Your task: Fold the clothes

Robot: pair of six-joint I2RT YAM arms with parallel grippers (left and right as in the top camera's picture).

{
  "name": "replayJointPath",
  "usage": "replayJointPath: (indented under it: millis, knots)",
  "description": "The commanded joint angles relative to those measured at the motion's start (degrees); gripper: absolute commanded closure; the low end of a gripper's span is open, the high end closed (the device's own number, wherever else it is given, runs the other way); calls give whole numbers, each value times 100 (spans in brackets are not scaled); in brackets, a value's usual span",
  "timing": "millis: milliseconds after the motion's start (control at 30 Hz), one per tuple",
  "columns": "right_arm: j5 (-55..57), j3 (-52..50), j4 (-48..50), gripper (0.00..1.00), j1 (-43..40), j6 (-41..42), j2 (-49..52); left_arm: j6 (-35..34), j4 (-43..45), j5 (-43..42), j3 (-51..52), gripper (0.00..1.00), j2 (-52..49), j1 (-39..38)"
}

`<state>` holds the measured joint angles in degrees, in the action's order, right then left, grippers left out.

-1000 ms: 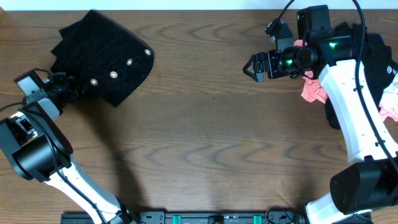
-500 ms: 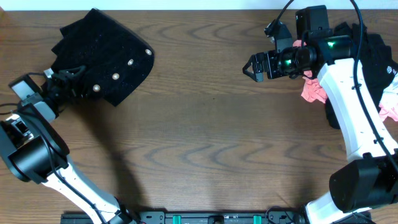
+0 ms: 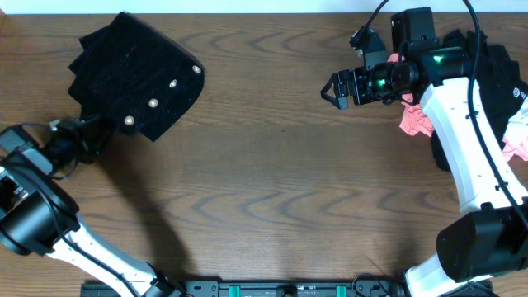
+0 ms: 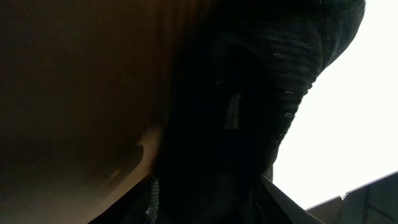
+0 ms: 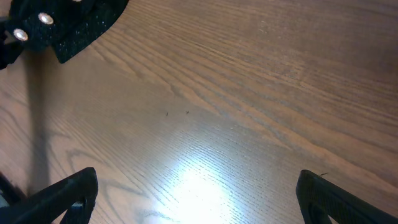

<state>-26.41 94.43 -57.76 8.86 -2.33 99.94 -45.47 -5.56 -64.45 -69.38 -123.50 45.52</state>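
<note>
The clothes (image 3: 136,74), a black fuzzy knit garment with a row of pearly buttons, lie folded at the table's far left. My left gripper (image 3: 89,132) sits just off the garment's lower left edge. In the left wrist view the dark knit (image 4: 261,74) fills the frame right in front of my fingers (image 4: 206,202), which stand apart with only darkness between them. My right gripper (image 3: 338,88) is open and empty over bare wood right of the table's centre. The right wrist view shows its wide-open fingers (image 5: 199,199) and the garment's buttoned corner (image 5: 68,25).
A pile of other clothes lies at the right edge, a pink cloth (image 3: 417,120) and dark fabric (image 3: 499,74) behind my right arm. The brown wooden table (image 3: 272,181) stretches between both arms.
My left gripper has drawn back toward the table's near side, off the garment's edge. The garment has stayed in place. My right arm has not moved.
</note>
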Motion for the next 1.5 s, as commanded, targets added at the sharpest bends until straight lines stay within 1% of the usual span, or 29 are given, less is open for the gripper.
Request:
replayJointPath:
  millis: [0,200,267,300,333,400,433,467,500,633,733,833,967,1200,1300,1400,1467]
  knots:
    - [-81,-4,13,1,57,-33,39,673,-195,525,42,51,595,205]
    - [-83,-4,81,1,59,-52,42,1451,-210,776,42,50,1628,140]
    - [-83,-4,85,1,59,-52,42,1963,-240,968,42,50,2022,-33]
    - [-83,-4,85,1,59,-52,42,2236,-308,1134,42,46,2205,-153]
    - [-83,-4,87,1,59,-52,42,2514,-391,1392,42,46,2371,-293]
    - [-85,-4,96,1,59,-52,42,3152,-597,2127,42,46,2699,-708]
    - [-85,-4,94,1,59,-55,42,3353,-662,2437,42,47,2785,-892]
    - [-85,-4,94,1,59,-52,42,3657,-734,2964,42,47,2870,-1211]
    - [-87,-4,92,1,59,-52,42,3851,-767,3303,42,47,2889,-1427]
    - [-105,-4,92,1,96,-55,42,4664,-809,5206,44,47,2750,-2511]
    - [-105,-4,72,1,96,-59,42,4892,-634,6485,44,47,2520,-3025]
    - [-107,-7,28,1,96,-74,42,4896,-326,7394,44,47,2269,-3152]
    - [-105,-17,-55,1,96,-249,42,5128,-92,7525,44,47,2037,-3021]
    - [-103,-50,-83,1,96,-376,48,5171,26,7499,44,43,1620,-2857]
    - [-103,-50,-70,1,96,-376,48,5213,-129,7394,44,43,1432,-2861]
    - [-101,-50,-68,1,96,-378,48,5182,-487,7394,44,44,1320,-2861]
    - [-101,-50,-55,1,96,-378,48,4986,-824,7394,44,50,1300,-2861]
